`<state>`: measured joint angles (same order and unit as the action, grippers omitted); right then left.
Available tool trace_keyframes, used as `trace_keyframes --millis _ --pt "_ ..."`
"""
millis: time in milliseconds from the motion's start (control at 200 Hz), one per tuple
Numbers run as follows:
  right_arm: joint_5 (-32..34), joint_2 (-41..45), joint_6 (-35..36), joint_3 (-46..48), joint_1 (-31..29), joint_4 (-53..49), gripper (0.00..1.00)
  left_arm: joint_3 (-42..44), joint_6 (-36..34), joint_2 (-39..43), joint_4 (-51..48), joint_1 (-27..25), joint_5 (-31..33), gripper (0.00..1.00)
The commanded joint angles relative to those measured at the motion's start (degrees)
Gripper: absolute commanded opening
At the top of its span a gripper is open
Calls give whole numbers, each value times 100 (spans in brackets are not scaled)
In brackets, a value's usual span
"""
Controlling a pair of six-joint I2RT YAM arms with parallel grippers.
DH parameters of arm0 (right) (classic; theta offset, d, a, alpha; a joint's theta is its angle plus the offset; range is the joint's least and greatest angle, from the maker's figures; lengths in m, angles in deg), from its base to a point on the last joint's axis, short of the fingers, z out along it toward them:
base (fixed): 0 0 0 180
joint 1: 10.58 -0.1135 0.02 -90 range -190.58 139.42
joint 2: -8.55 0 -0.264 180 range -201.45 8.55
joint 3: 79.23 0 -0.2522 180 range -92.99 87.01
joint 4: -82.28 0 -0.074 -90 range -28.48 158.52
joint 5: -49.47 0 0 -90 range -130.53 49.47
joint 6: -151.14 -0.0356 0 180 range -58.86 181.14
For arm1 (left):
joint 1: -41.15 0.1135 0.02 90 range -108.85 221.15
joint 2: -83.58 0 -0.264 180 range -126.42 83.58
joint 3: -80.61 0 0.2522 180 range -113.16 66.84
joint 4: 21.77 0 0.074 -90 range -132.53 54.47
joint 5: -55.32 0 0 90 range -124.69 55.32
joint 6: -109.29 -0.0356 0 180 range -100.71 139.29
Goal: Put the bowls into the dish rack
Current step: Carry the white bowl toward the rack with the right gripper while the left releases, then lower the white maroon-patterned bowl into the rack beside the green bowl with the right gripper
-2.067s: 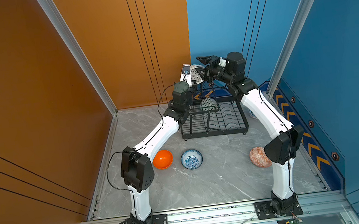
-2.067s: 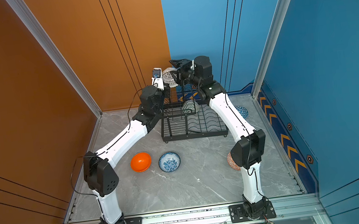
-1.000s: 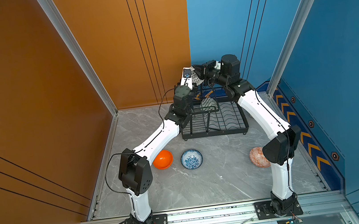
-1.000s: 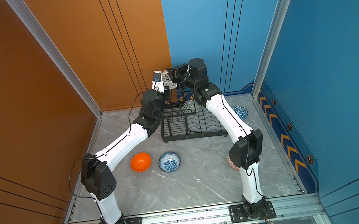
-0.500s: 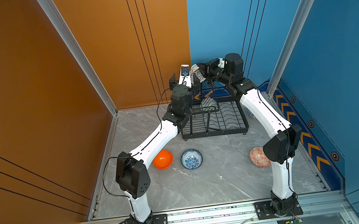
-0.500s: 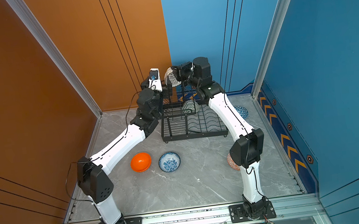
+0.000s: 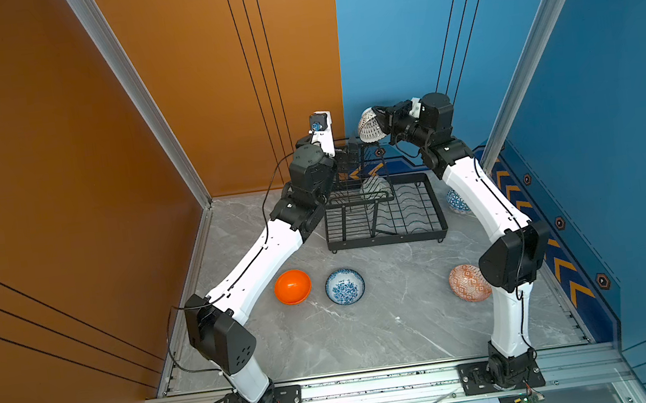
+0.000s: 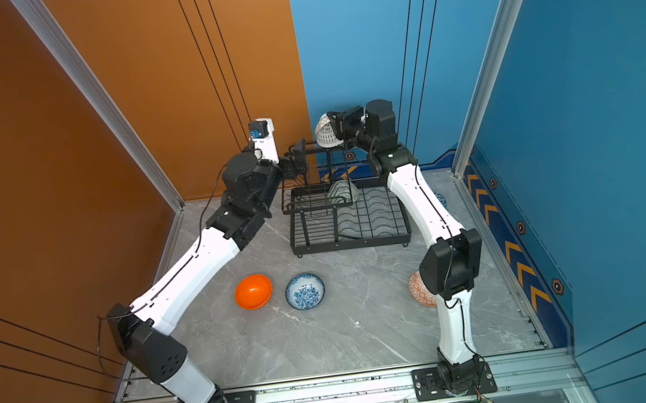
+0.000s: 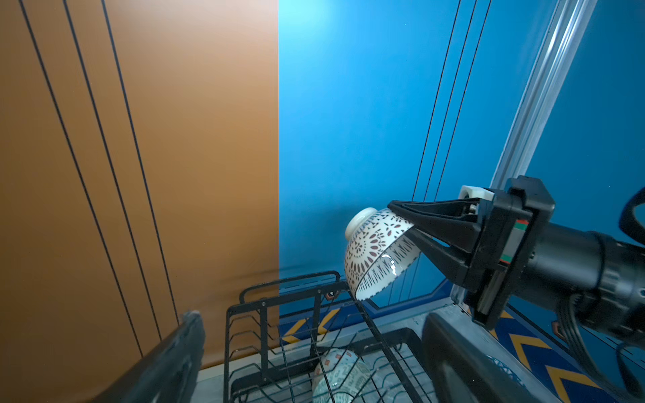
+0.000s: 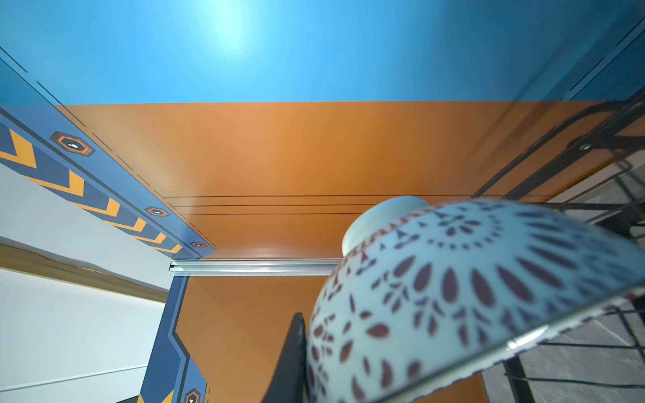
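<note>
Grey marble-look tabletop (image 7: 370,330) is boxed in by orange walls on one side and blue on the other, and the dish rack (image 7: 421,232) stands at the back of it, near the line where the colours meet.

High over the rack's back end hangs the dark-lattice bowl (image 9: 377,251). It is tipped well over: its white foot ring points up and away from the right arm, toward the orange wall, and its mouth faces down and back toward that arm. The right gripper (image 9: 405,223) is clenched on its rim, one finger lying on the patterned outside, the other reaching inside the mouth. The bowl's lowest edge comes close above the handle of the raised basket; I cannot tell whether it touches.

The left gripper (image 8: 295,160) is released, jaws spread wide with nothing between them. It sits at the basket's left end, about level with the bowl and clear of it.

One bowl is in the rack: the pale-green bowl (image 7: 374,188) lies on its side toward the back, seen through the wires; which tier carries it I cannot make out.

On the tabletop in front of the rack, the orange bowl (image 7: 292,286) and the blue-floral bowl (image 7: 344,286) sit mouth-up, close together. The orange-red bowl (image 7: 469,283) lies by the right arm's elbow, and the blue triangle bowl (image 7: 456,200) is just beside the rack's right side.
</note>
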<state>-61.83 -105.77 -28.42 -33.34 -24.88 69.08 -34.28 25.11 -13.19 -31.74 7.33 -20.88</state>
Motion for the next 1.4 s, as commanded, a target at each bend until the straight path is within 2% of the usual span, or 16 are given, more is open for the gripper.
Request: trace_keyframes --millis 0,170,340,495,886,1161,1396 --pt "-37 614 327 563 207 1120 0 -425 580 -32 -693 87 -866 98" --pt "139 1278 369 2097 605 2205 0 -614 846 -88 -1038 113 -1340 98" --pt "191 1799 592 3247 974 2415 0 -660 1037 -135 -1174 137 -1507 98" --pt "248 1992 738 4108 1061 2664 0 -647 1234 -174 -1188 148 -1732 98" --pt "295 1688 1242 5097 803 3266 0 -462 1535 -14 -1402 177 -1945 98" --pt "319 1115 1083 5228 540 3951 0 -270 1580 173 -1632 199 -1961 98" --pt "409 659 1150 5120 278 4123 0 7 1627 374 -1637 266 -1936 98"
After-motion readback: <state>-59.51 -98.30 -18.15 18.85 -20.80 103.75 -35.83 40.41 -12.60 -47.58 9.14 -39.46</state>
